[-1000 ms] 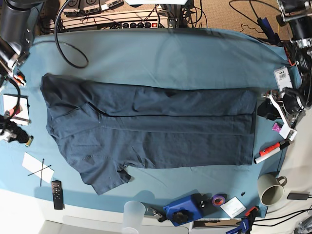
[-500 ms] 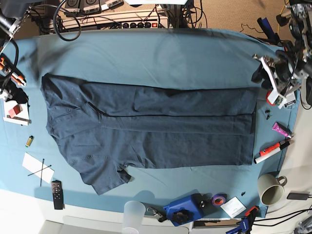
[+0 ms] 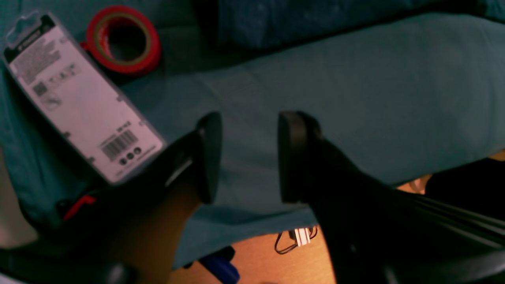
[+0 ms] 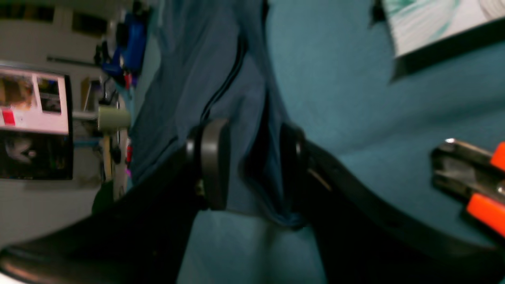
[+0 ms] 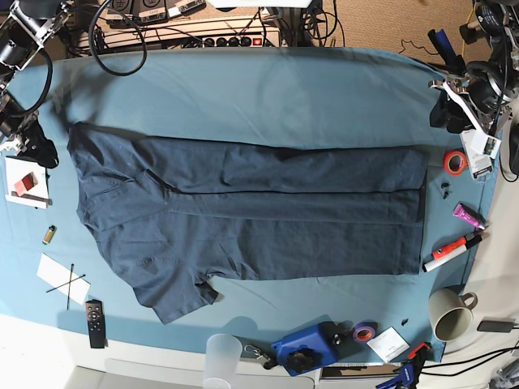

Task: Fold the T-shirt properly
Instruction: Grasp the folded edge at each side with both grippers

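The right claw (image 4: 252, 163) is partly open, its two dark pads hovering well above a corner of the T-shirt (image 5: 251, 219), which lies below them without being pinched. In the base view this claw sits at the far left edge of the garment, beside a white card with a red block (image 5: 26, 183). The left claw (image 3: 246, 157) is also open and holds nothing; beneath its pads lies only the bare teal cloth of the worktop (image 5: 268, 97). It hovers at the far right corner, near a roll of red tape (image 3: 123, 38) and a white blister pack (image 3: 81, 98), a little apart from the shirt's right edge.

The T-shirt lies flat across the middle of the worktop, lengthwise left to right. Its far long edge appears folded inward, while a sleeve (image 5: 174, 296) splays out at the near left.

The fabric looks like thin, soft cotton: light, limp, and likely to sag and crease once lifted, with no stiffness to hold a shape. A single pinch would probably drag it into a bunch, so the two far corners seem the sensible places to take hold, each claw closing on the doubled edge where the layers give more to grip.
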Controlling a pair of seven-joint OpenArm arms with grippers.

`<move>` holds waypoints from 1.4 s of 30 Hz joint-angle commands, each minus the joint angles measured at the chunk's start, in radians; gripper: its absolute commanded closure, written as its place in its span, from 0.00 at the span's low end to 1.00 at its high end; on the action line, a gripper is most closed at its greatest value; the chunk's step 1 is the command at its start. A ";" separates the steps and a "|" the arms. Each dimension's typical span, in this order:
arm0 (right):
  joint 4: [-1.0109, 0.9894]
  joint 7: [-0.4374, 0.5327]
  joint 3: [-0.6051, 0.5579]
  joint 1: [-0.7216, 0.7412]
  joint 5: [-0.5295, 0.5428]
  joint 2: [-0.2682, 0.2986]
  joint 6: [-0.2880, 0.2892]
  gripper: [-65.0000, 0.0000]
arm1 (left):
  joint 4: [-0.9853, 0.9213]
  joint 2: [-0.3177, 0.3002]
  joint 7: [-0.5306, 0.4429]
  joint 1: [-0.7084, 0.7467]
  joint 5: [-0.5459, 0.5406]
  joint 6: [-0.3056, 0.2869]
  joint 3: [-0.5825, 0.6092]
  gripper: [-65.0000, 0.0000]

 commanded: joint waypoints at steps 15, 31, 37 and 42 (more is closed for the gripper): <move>0.014 0.012 0.007 0.011 -0.081 -0.135 0.001 0.67 | 0.016 -0.016 -0.086 -0.003 0.028 -0.001 -0.008 0.63; 0.115 0.012 0.007 0.011 -0.282 -0.127 0.001 0.67 | 0.016 0.001 -0.140 -0.014 0.038 0.000 -0.008 0.63; 0.342 0.012 0.007 0.011 -0.388 -0.130 0.001 0.67 | 0.016 0.001 -0.137 -0.014 0.036 0.000 -0.008 0.63; 0.419 0.012 0.003 -0.005 -0.552 -0.134 0.001 0.67 | 0.016 0.001 -0.137 -0.014 0.036 0.000 -0.008 0.63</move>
